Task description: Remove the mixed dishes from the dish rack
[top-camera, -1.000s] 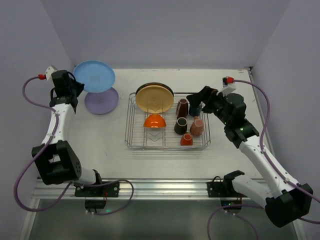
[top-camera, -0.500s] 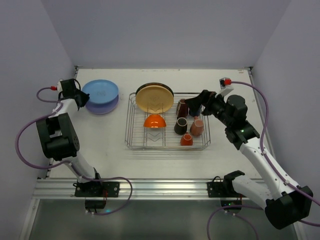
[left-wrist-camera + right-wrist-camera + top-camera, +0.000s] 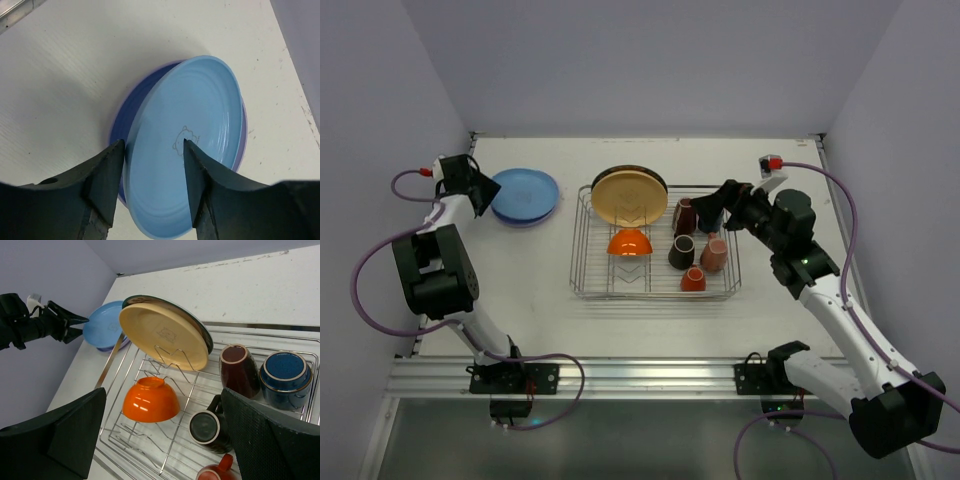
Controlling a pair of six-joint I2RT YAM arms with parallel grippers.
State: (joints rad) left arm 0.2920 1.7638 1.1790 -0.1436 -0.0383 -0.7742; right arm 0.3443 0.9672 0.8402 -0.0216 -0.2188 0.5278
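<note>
The silver wire dish rack (image 3: 655, 297) sits mid-surface (image 3: 520, 290) with plenty in it. A yellow-orange round plate (image 3: 165, 335) leans in the zigzag dividers, and a dark-rimmed plate (image 3: 206, 337) is tucked right behind it. There's an orange bowl (image 3: 150, 400) flipped upside down, plus the maroon (image 3: 239, 369), blue (image 3: 286, 377), black (image 3: 207, 427), pink (image 3: 714, 254) and orange (image 3: 693, 281) mugs. Outside the rack, off to the left, a light blue plate (image 3: 195, 145) sits on top of a lavender plate (image 3: 244, 140). The left pincer (image 3: 153, 147) has its jaws apart, straddling the blue plate's rim. The right pincer (image 3: 164, 392) is spread wide above the rack, holding nothing.
</note>
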